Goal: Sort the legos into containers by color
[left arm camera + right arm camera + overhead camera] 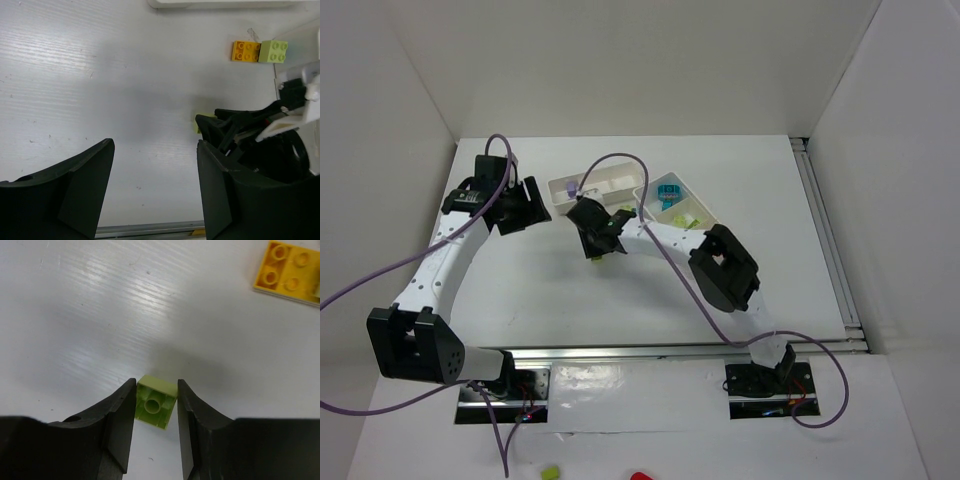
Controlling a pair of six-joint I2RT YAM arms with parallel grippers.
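Observation:
My right gripper [156, 384] is shut on a lime green lego [156, 407] that is held upside down just above the white table, one jaw pressed to each of its sides. An orange lego [287, 270] lies beyond it. In the left wrist view the orange lego [245, 51] touches another lime lego [273, 51]. My left gripper [155, 150] hangs open over bare table, left of the right gripper [603, 243]. Two white containers [595, 185] [698, 198] stand at the back; the right one holds a teal lego [668, 190].
A silver rail [830, 250] runs along the table's right edge and another [670, 350] along the near edge. White walls close in the left, back and right. A purple cable [620, 160] loops above the right arm.

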